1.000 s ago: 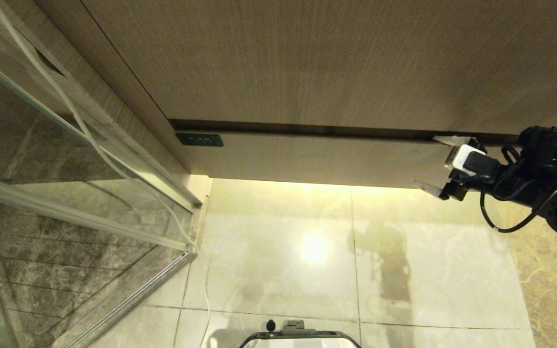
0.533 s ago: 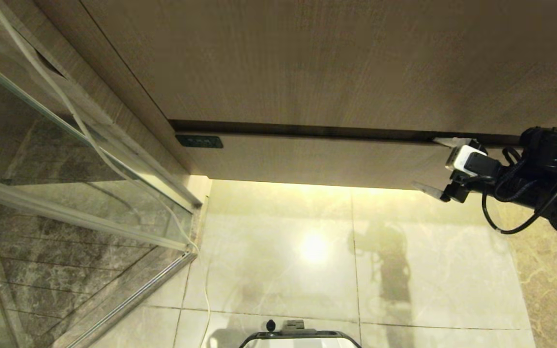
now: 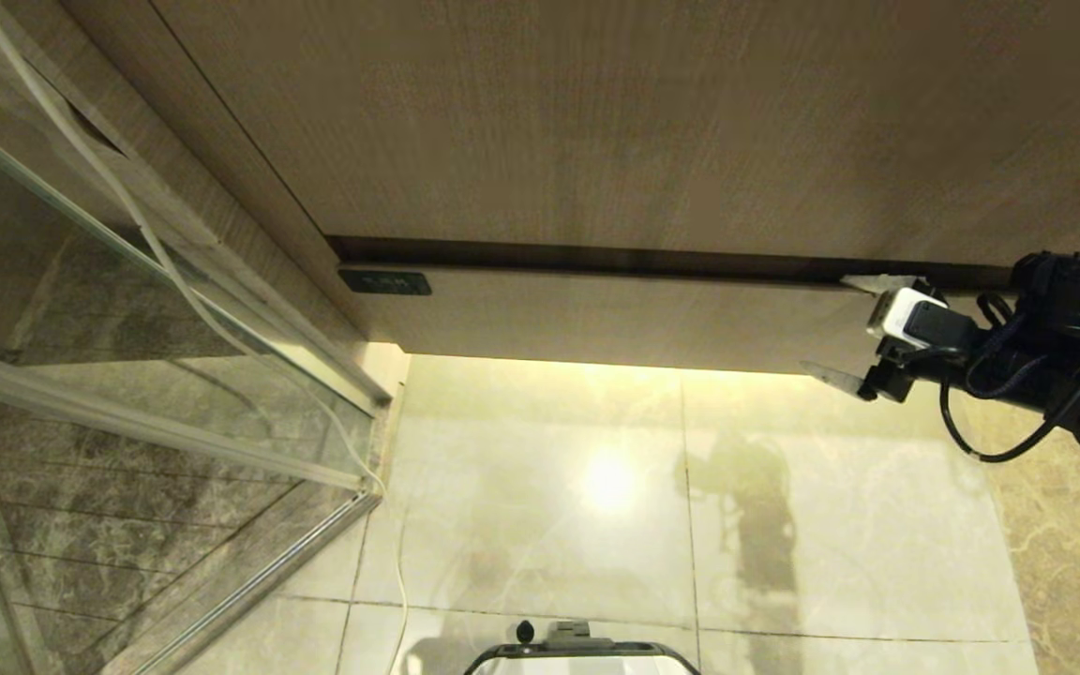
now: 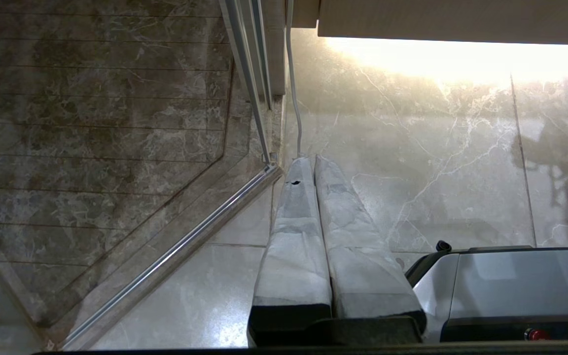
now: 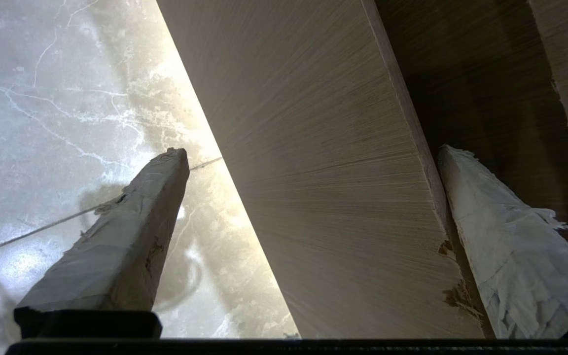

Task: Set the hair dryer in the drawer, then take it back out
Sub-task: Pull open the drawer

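Wood-grain fronts are filling the scene as the robot's right hand is straddling the drawer at its right end, its taped fingers spread wide: one finger is reaching into the dark gap along the drawer's top edge, the other is hanging below the drawer's lower edge, over the floor. Nothing is sitting between the fingers except the drawer front itself, and they are not closed on it. The drawer is looking shut, or very nearly so, beneath the taller wood panel, so its inside is hidden and its contents cannot be told. The hair dryer is appearing in no view, and where it is cannot be told. By that reading the job is standing at an early stage: opening the drawer appears to be the step in hand, with placing the dryer inside and lifting it back out both remaining. Left of the drawer, a glass partition and a thin white cord are running down towards the floor. The left hand, fingers pressed together and empty, is hanging parked low beside the robot's base, well away from the drawer.
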`<state>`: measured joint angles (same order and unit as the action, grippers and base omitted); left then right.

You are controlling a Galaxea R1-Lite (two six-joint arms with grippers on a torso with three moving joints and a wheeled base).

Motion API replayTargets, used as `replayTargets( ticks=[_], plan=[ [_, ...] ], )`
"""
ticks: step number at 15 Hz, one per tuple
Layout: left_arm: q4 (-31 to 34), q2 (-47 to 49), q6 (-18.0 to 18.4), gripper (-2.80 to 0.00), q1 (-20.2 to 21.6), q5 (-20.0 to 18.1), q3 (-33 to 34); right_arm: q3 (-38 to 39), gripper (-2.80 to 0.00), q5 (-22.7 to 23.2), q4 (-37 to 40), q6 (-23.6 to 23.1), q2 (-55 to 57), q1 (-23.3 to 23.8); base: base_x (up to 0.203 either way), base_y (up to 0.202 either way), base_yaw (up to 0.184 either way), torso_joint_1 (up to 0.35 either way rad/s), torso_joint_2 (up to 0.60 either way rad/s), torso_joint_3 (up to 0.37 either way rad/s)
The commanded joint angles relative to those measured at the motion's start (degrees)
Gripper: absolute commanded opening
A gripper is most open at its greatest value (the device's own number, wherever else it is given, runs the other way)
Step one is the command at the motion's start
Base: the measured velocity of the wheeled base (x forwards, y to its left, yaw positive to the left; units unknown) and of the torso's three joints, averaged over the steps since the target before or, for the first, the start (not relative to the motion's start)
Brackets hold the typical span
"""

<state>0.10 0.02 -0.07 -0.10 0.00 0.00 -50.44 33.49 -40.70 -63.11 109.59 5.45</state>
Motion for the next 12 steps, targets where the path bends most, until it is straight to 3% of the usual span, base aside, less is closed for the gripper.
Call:
replayTargets(
  ticks=[1,12],
  plan=[
    [0.0,0.0,0.0,-2.80,0.0,0.0,0.0,0.1,0.00,0.2,-0.3,-0.3,0.2,0.0,0.000,0.000,0.000,0.000,0.00,0.000],
    [0.0,0.0,0.0,-2.80,0.0,0.0,0.0,1.2,0.00,0.4,2.3,-0.3,-0.3,-0.4,0.000,0.000,0.000,0.000,0.00,0.000]
  ],
)
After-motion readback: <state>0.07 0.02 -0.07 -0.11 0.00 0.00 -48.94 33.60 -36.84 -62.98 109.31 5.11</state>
